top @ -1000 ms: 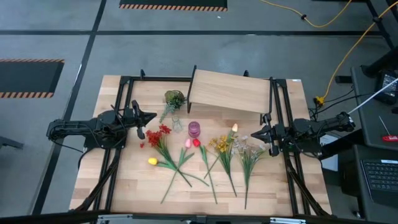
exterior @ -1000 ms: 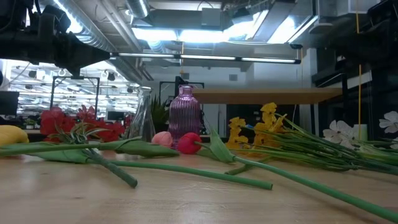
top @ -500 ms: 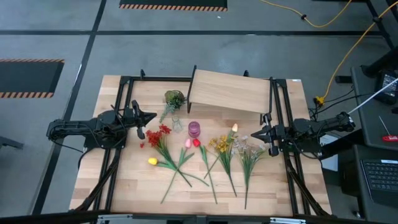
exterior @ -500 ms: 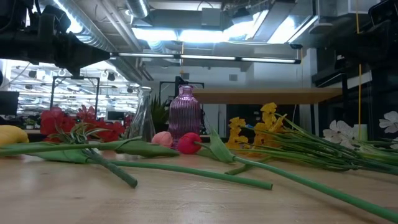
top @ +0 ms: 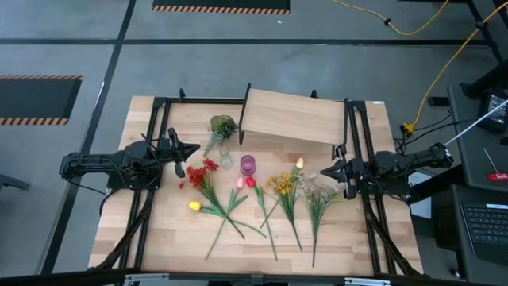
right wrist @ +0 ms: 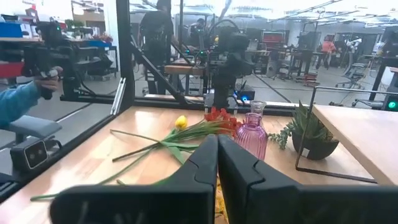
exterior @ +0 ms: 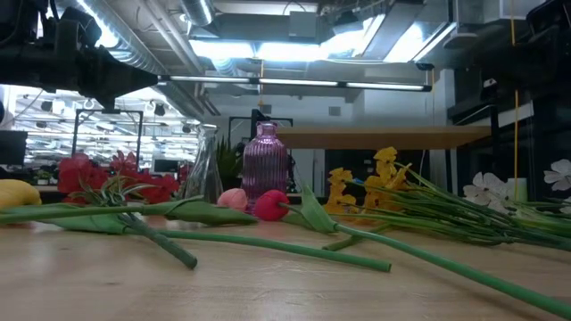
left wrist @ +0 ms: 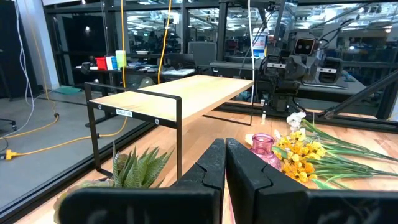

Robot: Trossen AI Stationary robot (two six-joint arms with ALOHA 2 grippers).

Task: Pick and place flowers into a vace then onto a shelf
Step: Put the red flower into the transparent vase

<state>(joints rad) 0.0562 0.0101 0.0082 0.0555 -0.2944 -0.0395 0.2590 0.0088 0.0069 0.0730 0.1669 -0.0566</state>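
Nothing has shifted since the earlier frames: both arms and every stem lie as they did. Nearest the front edge, the flowers (top: 254,199) fan out flat on the table (top: 159,238), stems pointing toward 6 o'clock and blossoms toward 12: red blooms and a yellow bud at the 9 o'clock side, pink and red buds in the middle, yellow and white blooms toward 3 o'clock. In the low view the flowers (exterior: 268,218) cross one another, so single stems are hard to follow, and the white blooms are cut off at the frame's edge. Just beyond the blossoms stands a pink vase (top: 248,165), upright and empty, with a clear vase (top: 225,158) beside it at 9 o'clock; the glass one is faint in the low view. A leafy green bunch (top: 221,127) sits behind them. Farthest back, at 12 o'clock, the shelf (top: 295,117) stands bare on black legs. The left gripper (top: 190,150) hangs over the table's 9 o'clock side, near the red blooms and touching nothing; its fingers (left wrist: 211,165) are pressed together on nothing. The right gripper (top: 325,168) waits at the 3 o'clock side by the white blooms, its fingers (right wrist: 208,158) likewise closed and empty. Beyond the table, the right wrist view catches a person's blue sleeve (right wrist: 18,102), cut off by the frame.
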